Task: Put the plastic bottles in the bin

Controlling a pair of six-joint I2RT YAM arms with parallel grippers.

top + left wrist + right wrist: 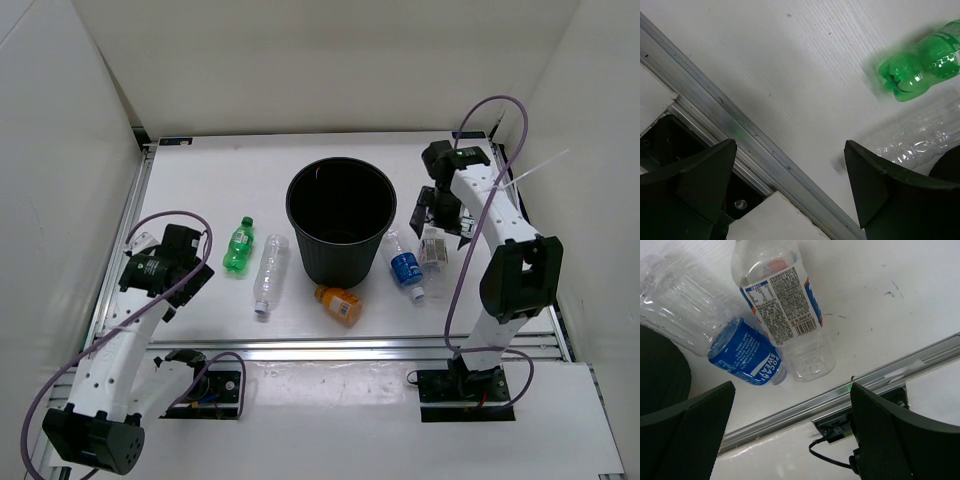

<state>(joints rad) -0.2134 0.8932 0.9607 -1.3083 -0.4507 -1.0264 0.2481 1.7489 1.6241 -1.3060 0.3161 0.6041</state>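
The black bin (340,215) stands upright mid-table. Left of it lie the green bottle (238,245) and the long clear bottle (269,273). The short orange bottle (339,303) lies in front of the bin. Right of the bin lie the blue-labelled bottle (405,266) and the white-labelled bottle (434,247), touching. My left gripper (188,268) is open and empty, left of the green bottle (920,70) and the long clear bottle (920,140). My right gripper (440,222) is open and empty, above the white-labelled bottle (785,305) and the blue-labelled bottle (745,357).
White walls enclose the table on the left, back and right. An aluminium rail (380,347) runs along the table's front edge, with the arm bases in front of it; it also shows in the left wrist view (740,135) and the right wrist view (865,385).
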